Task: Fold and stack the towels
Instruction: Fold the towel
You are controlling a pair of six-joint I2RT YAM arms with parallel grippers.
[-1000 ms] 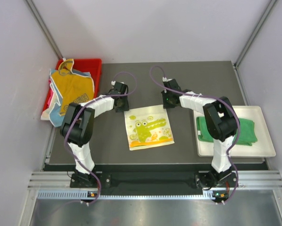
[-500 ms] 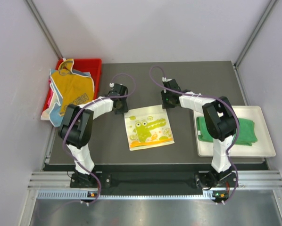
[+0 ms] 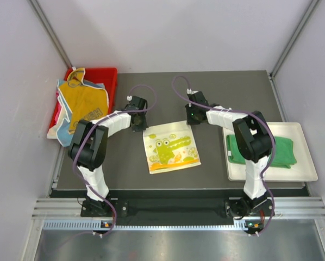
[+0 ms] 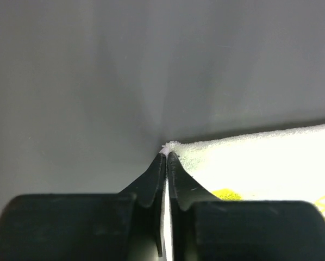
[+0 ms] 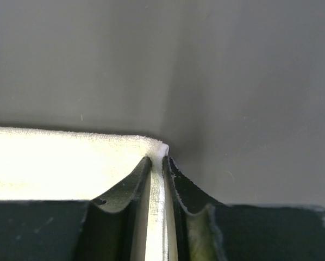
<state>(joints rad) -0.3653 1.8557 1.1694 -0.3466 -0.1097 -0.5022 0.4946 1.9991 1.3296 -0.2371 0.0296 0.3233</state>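
The yellow square cloth towel printed with a green crocodile (image 3: 170, 147) lies flat mid-way across the dark grey surface (image 3: 233, 92), slightly skewed, with the crocodile's length running left to right and its snout rightward. The left end effector (image 4: 166, 156) is clamped on its far left corner, the right end effector (image 5: 157, 159) on its far right corner. Pale grey walls (image 3: 168, 32) enclose the surface, with a red plastic bin (image 3: 105, 76) far left and a white flat tray (image 3: 309, 171) at the right.

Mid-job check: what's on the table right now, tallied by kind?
Towels: 4 distinguishable: yellow crocodile-print towel, folded green towel, orange-yellow towel, light blue towel. The heap in the bin may hide more.
Red plastic bin: 1
White flat tray: 1
Total: 6
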